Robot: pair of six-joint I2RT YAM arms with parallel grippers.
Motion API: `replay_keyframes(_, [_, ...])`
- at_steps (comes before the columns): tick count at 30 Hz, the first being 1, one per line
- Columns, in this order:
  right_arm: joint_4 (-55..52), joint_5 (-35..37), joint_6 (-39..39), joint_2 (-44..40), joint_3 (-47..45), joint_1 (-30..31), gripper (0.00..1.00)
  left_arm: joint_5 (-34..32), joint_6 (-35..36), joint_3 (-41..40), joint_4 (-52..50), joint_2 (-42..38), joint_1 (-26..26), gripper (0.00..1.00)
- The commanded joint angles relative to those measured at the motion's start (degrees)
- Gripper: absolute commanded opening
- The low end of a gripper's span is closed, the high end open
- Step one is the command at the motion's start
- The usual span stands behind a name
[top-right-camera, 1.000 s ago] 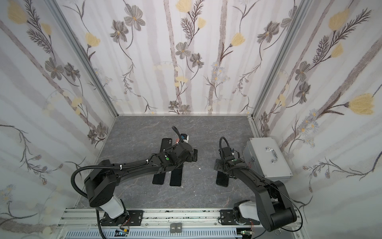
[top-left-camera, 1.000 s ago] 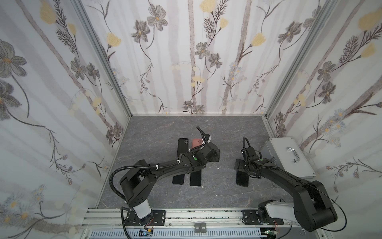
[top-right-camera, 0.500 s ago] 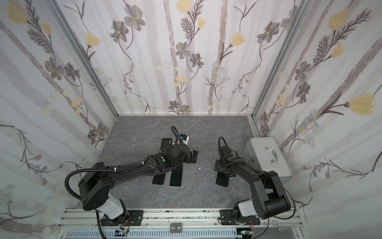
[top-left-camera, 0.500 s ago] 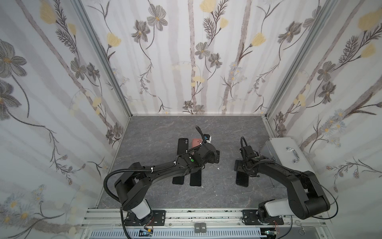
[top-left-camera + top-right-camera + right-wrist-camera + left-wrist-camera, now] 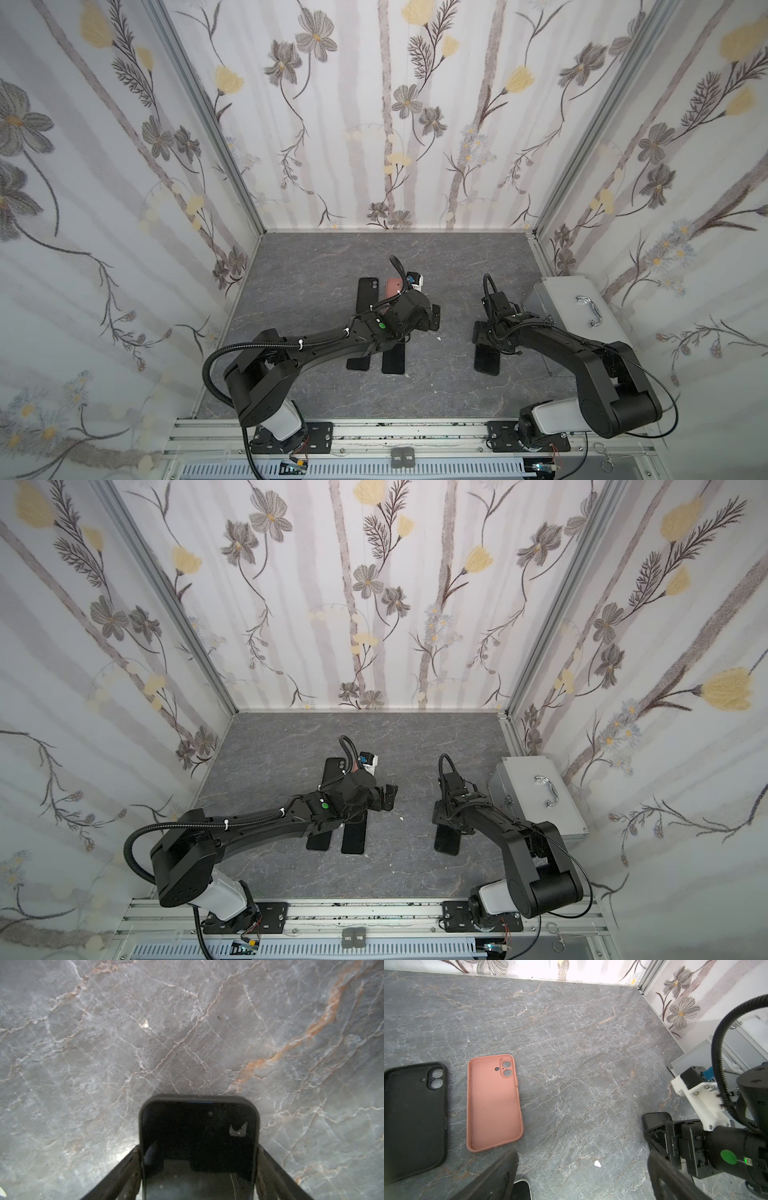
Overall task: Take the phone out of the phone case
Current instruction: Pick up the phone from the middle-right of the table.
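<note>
Black cased phone flanked by right end effector, fingers touching its sides; left end effector spread wide, empty.

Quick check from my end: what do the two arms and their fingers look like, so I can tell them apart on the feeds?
Both arms are matte black with white base sections. The left arm carries a round green sticker, a ribbed black cable hose and white zip ties. The right arm has a thinner black cable loop. A white camera mount sits at its wrist. The fingers are flat and black.

No legible text, brand, number or label anywhere. One mark: plain round green sticker on the black arm housing, seen too in both top views; it carries no writing.
</note>
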Motion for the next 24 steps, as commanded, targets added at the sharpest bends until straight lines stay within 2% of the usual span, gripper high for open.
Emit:
replay_keyframes(1, [0.0,-2.3,-0.1,-0.6,0.2,0.1,0.73,0.1,-0.9,-0.8,2.6,-1.1,0.1,1.0])
replay_keyframes(5, [0.4,-2.7,0.3,-1.8,0.3,0.1,0.67,1.6,-1.3,-2.5,3.0,-2.5,0.1,1.0])
replay_keyframes(8, [1.2,-3.9,0.8,-3.3,0.5,0.1,0.66,3.6,-2.7,-4.0,3.4,-3.5,0.1,1.0])
replay_keyframes(12, [5.0,-9.1,1.8,-6.5,0.3,0.1,0.66,8.2,-5.3,-6.2,6.1,-3.4,0.0,0.98])
replay_keyframes(16, [8.3,-13.7,4.3,-8.7,0.4,-0.1,0.65,12.8,-8.4,-9.4,12.9,-1.8,-0.2,0.94])
replay_keyframes(18, [10.2,-15.5,6.4,-9.6,-0.2,-0.2,0.64,14.9,-9.6,-10.7,16.6,-0.6,-0.5,0.95])
replay_keyframes(24, [14.5,-19.6,11.9,-10.8,-1.9,-0.4,0.63,16.4,-6.8,-7.5,18.6,5.6,-3.7,0.97])
